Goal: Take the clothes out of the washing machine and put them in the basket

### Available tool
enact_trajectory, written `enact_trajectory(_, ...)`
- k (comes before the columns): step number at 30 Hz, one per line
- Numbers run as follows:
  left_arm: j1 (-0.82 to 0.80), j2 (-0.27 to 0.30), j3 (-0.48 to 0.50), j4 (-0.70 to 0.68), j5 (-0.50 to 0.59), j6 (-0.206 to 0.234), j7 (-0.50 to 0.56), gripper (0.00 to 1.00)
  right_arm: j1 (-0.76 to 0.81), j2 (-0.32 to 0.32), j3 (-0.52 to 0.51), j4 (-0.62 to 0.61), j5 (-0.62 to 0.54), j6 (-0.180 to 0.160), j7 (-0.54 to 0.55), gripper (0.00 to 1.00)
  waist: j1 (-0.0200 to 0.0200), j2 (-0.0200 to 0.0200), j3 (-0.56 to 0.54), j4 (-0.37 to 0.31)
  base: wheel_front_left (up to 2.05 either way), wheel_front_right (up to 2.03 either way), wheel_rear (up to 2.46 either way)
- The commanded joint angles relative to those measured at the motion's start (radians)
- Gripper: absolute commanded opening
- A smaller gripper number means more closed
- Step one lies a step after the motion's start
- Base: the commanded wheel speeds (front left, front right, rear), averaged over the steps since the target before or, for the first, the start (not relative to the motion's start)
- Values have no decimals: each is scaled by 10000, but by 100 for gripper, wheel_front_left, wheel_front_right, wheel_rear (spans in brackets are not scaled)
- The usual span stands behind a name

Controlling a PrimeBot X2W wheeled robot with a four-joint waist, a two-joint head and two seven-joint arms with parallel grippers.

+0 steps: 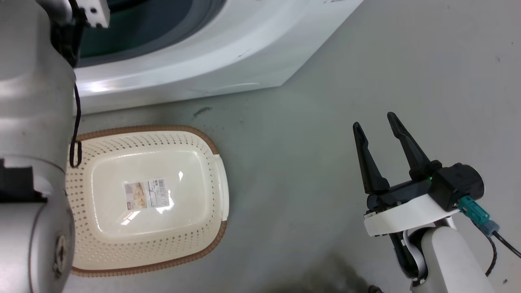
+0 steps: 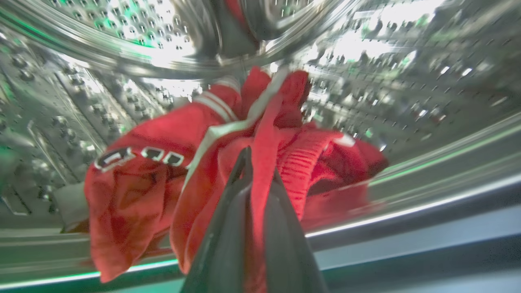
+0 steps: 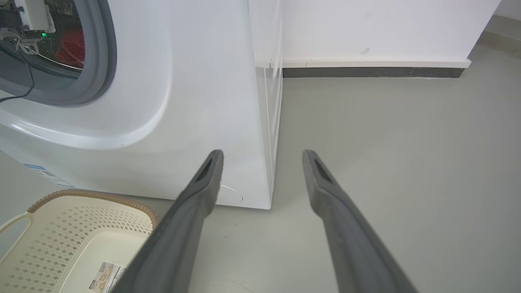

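Pale grey smooth floor (image 1: 309, 171), plain white wall (image 3: 366, 28) behind.
Wall meets floor at a dark grey skirting strip (image 3: 366, 72), narrow white ledge (image 3: 374, 63) running just above it. One small dark scuff mark (image 1: 202, 110) on the floor; faint specks near it.

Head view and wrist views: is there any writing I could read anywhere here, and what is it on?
Nothing is clear enough to quote.
Clothes: black lettering edged in white on the red fabric, creased and blurred, unreadable.
Basket: sticker on its floor, print too small to read.
Washing machine: label low on its front, too small to read.
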Motion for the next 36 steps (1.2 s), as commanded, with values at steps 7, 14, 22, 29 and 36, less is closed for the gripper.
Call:
enact_trajectory(7, 1626, -176, -25, -549, -104, 151, -2633, 0, 167, 11, -181, 208, -115, -7, -63, 100, -1, 0, -1319, 347, 0, 0, 0)
enact_trajectory(14, 4036, -245, 185, -3329, -101, 568, -2823, 0, 756, 8, -375, 334, -254, -7, 18, 100, -1, 0, -2624, 639, 0, 0, 0)
enact_trajectory(22, 6606, -649, 750, -5925, -321, 735, -2824, 0, 1502, 10, -573, 199, -292, -5, 303, 100, -1, 0, -4005, 1068, 0, 0, 0)
enact_trajectory(29, 8537, -1131, 900, -8115, -265, 632, -2824, 0, 2099, 10, -783, -25, -314, -5, 550, 100, -1, 0, -4967, 1577, 0, 0, 0)
enact_trajectory(36, 10562, -1540, 682, -10454, -182, 729, -2825, 0, 2555, 11, -874, -261, -293, -7, 786, 100, -1, 0, -5612, 2120, 0, 0, 0)
